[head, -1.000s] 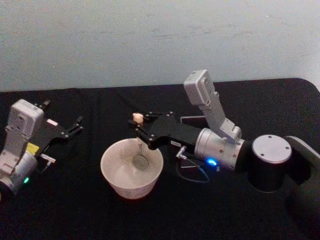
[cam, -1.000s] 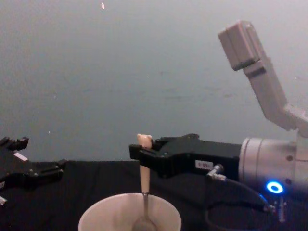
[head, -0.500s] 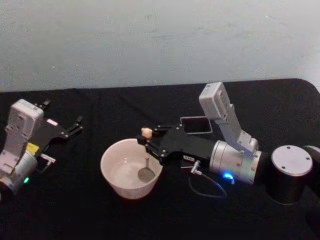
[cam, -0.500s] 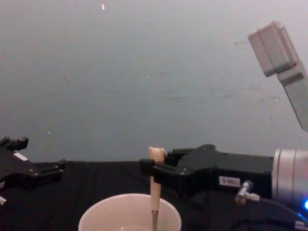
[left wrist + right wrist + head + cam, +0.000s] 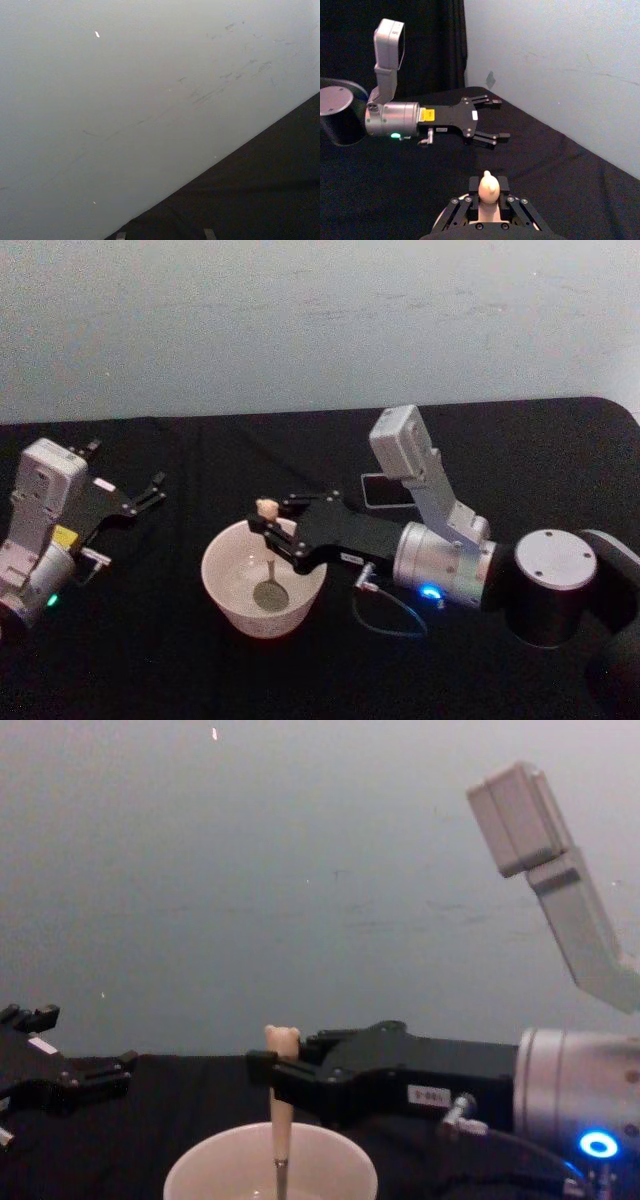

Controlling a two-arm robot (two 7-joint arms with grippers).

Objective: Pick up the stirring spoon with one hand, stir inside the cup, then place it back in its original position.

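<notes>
1. The worktop (image 5: 190, 670) was covered with a black cloth, and a pale wall stood behind its back edge.
2. The right arm (image 5: 450, 560) reached in from the right edge toward the middle of the worktop, with its forearm lying low and almost level over the cloth.
3. The left gripper (image 5: 125, 468) hung near the left edge, well apart from the cup. Its fingers were spread apart and held nothing; the right wrist view showed the gap between them clearly (image 5: 492, 119).
4. The cream-white cup (image 5: 245, 615) stood upright around the middle of the worktop, somewhat toward the left edge. In the chest view its round rim (image 5: 200, 1182) was just under the right gripper.
5. The right gripper (image 5: 268, 527) was above the cup, over its back part, and it was clamped on the handle of the stirring spoon.
6. The dark grey square holder (image 5: 378, 495) stood nearer the back edge, behind the right arm and toward the right of the cup, partly hidden by the arm's camera housing.
7. The stirring spoon (image 5: 272, 562) stood nearly upright inside the cup. Its bear head (image 5: 283, 1038) rose just above the fingers, the beige handle pointed down below the rim, and the metal bowl (image 5: 270, 594) was low in the cup near the bottom. I could not tell if it touched the bottom.
</notes>
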